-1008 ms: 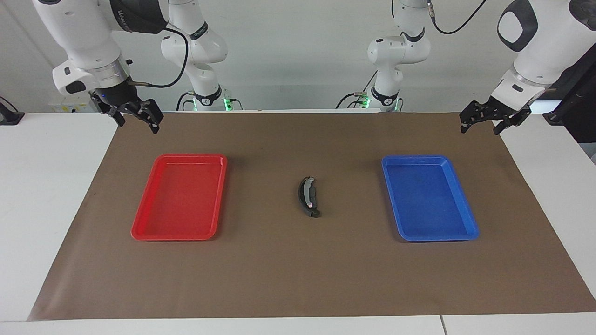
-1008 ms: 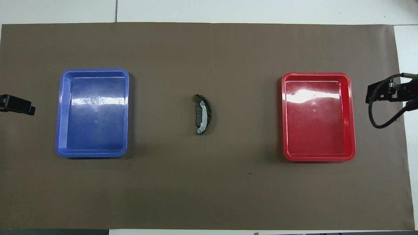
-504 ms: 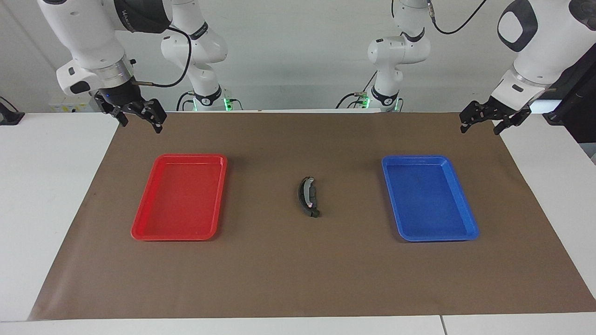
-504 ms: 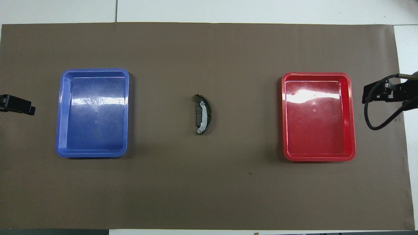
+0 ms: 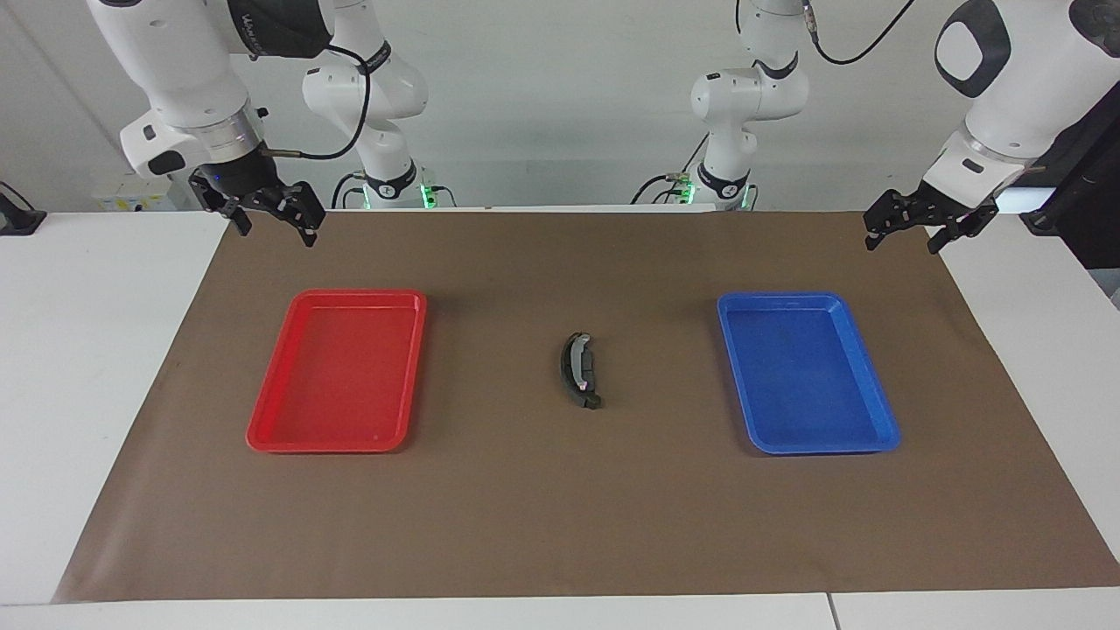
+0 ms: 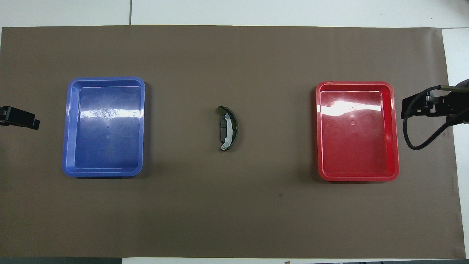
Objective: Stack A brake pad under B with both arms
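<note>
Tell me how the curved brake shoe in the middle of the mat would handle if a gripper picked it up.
The brake shoe looks like rigid metal, so probably stiff and heavy for its size. It lies on the small pad, so lifting may drag that along. Its narrow arc seems hard to pinch squarely and may pivot in the grip.

White desk (image 5: 96,367) carries a brown paper mat (image 5: 560,525) over most of its top. On the mat: stacked dark brake pieces (image 5: 578,369) at centre, a red rectangular plastic tray (image 5: 262,429) well apart toward the right arm's end, a blue rectangular plastic tray (image 5: 884,420) well apart toward the left arm's end.
</note>
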Motion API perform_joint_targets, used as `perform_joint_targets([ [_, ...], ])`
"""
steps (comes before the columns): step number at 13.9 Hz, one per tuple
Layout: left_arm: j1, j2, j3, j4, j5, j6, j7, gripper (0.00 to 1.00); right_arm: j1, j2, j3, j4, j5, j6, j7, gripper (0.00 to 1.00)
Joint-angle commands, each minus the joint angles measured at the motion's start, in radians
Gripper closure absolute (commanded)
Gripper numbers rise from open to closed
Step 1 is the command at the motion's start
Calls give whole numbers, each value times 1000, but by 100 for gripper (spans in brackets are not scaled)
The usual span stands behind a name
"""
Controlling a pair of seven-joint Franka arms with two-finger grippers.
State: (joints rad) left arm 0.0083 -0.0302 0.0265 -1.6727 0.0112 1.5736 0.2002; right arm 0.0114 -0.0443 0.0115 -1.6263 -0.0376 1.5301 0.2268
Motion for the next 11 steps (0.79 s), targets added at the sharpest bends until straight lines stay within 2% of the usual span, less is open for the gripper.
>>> perform_joint_targets([
  [1, 10, -23, -4, -24, 0, 3, 16, 1, -19, 4, -1, 35, 54, -40, -21, 1],
  [5, 10, -23, -4, -24, 0, 3, 16, 1, -17, 14, -4, 49, 30, -51, -90, 1],
  [11, 10, -23, -4, -24, 0, 3, 16, 1, -18, 12, -5, 48, 21, -59, -89, 1],
])
